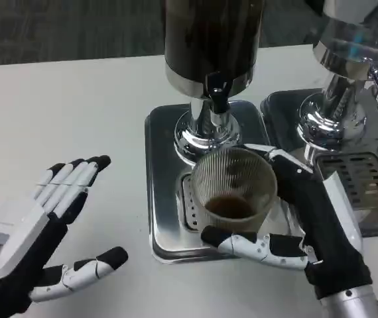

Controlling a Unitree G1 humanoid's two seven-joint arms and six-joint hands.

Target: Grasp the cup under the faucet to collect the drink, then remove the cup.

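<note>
A clear ribbed plastic cup [234, 184] is held upright above the drip grate of the metal tray [159, 192], just below the black faucet [217, 93] of the dark drink dispenser [212, 40]. A little brown drink lies in the cup's bottom. My right hand [308, 225] grips the cup from the right, its thumb across the cup's near side and fingers behind the far rim. On the left of the table my left hand [46, 218] is open, fingers spread, holding nothing.
A second chrome dispenser [345, 73] with its own tray and grate [358, 179] stands at the right, close to my right forearm. White tabletop [63, 112] stretches to the left and behind my left hand.
</note>
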